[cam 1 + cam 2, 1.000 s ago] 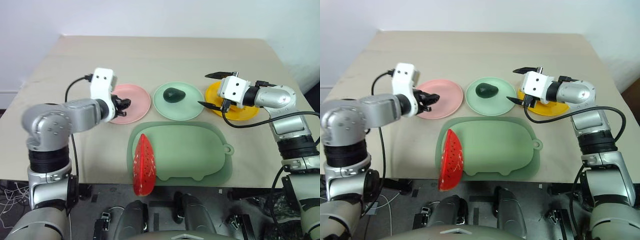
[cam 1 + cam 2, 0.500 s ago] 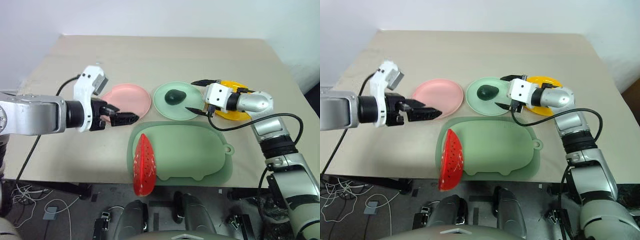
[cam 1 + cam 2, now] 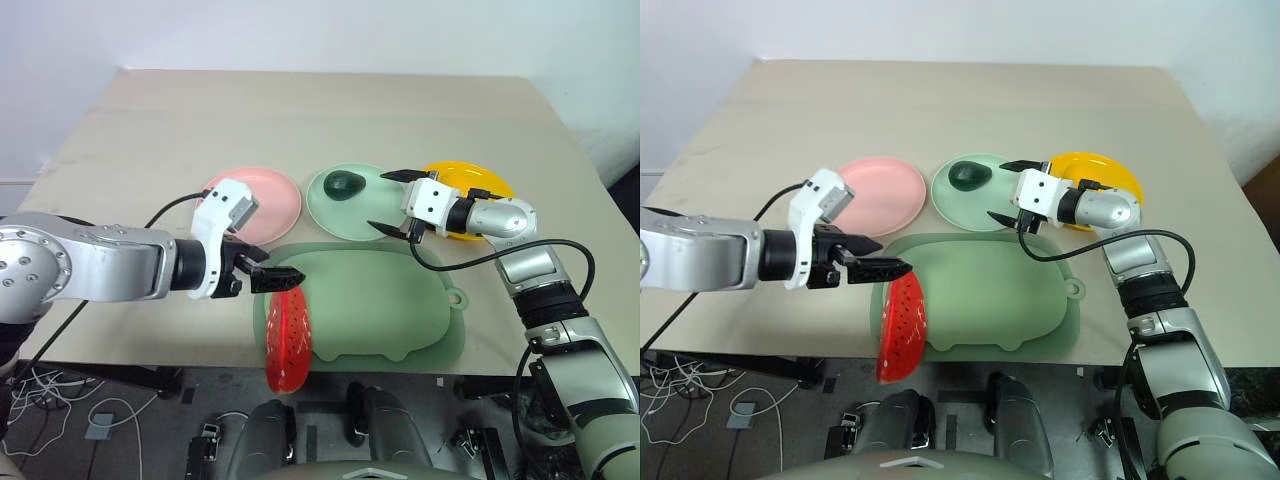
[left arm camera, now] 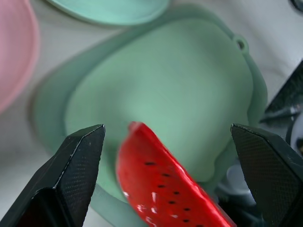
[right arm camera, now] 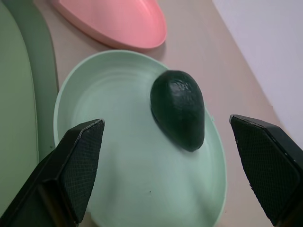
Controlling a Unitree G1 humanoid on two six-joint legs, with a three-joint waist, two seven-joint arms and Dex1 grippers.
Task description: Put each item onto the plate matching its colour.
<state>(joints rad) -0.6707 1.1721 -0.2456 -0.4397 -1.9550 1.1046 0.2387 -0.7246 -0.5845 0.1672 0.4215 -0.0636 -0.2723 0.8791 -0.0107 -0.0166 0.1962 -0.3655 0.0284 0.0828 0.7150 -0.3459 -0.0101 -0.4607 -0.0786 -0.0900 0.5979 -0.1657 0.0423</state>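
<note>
On the surface, the watermelon wedge lies at the green mat's near-left edge, overhanging it. I judge it light, rigid, slick plastic; I'd pinch across its flat faces. My left end effector hovers spread above it; the right end effector is spread, empty.
</note>
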